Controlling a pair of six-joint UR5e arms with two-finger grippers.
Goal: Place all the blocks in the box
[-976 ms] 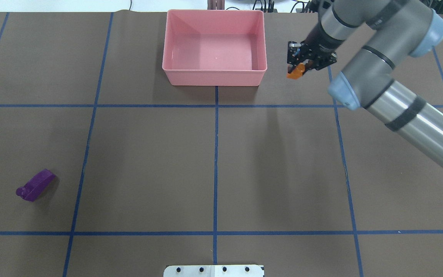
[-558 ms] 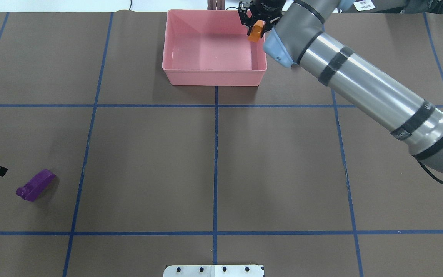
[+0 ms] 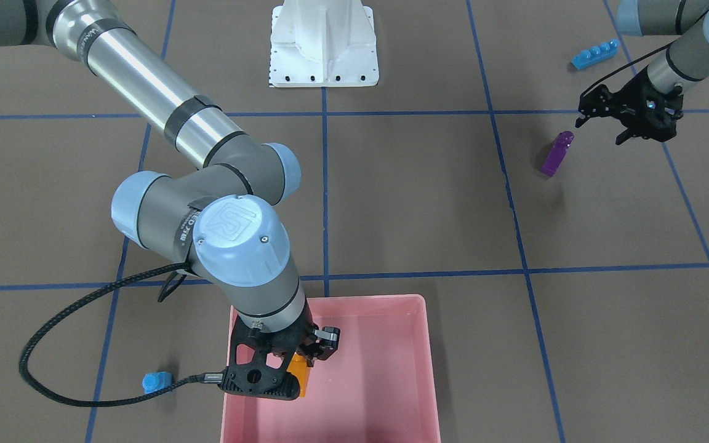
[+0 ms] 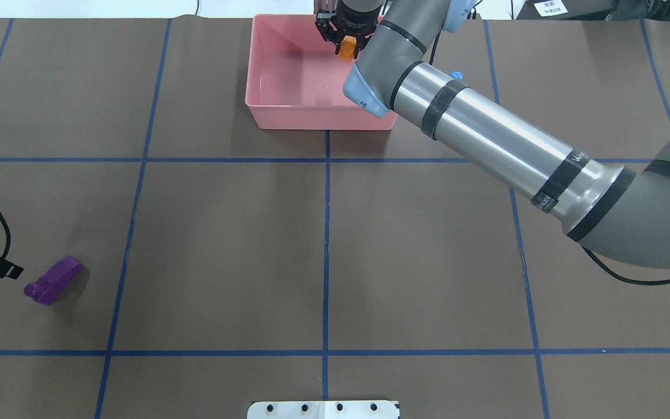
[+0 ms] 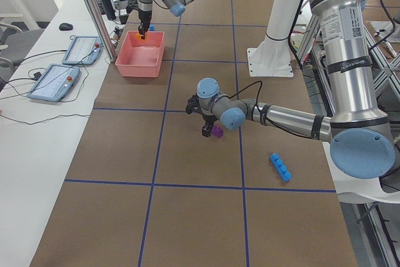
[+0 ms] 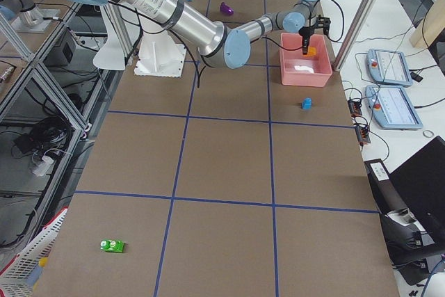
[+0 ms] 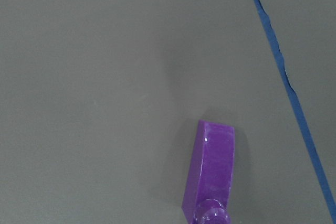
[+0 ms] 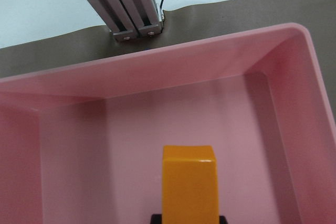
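My right gripper (image 4: 346, 42) is shut on the orange brick (image 4: 346, 49) and holds it over the far part of the pink box (image 4: 277, 106). The right wrist view shows the orange brick (image 8: 189, 182) above the box floor (image 8: 131, 129). The purple brick (image 4: 53, 280) lies on the mat at the left. My left gripper (image 3: 600, 129) is open and empty beside the purple brick (image 3: 555, 154). The long blue brick (image 3: 594, 54) lies near the robot. The small blue brick (image 3: 156, 381) lies beside the box (image 3: 391, 299). The green brick (image 6: 112, 245) lies far off.
The white robot base (image 3: 324, 49) stands at the table's near edge. The right arm (image 4: 486, 134) reaches across the box's right corner. A metal post (image 8: 131, 3) stands behind the box. Blue tape lines cross the brown mat.
My right gripper has carried the orange brick leftward from beside the box's right wall to over its far part. My left gripper has edged in toward the purple brick.
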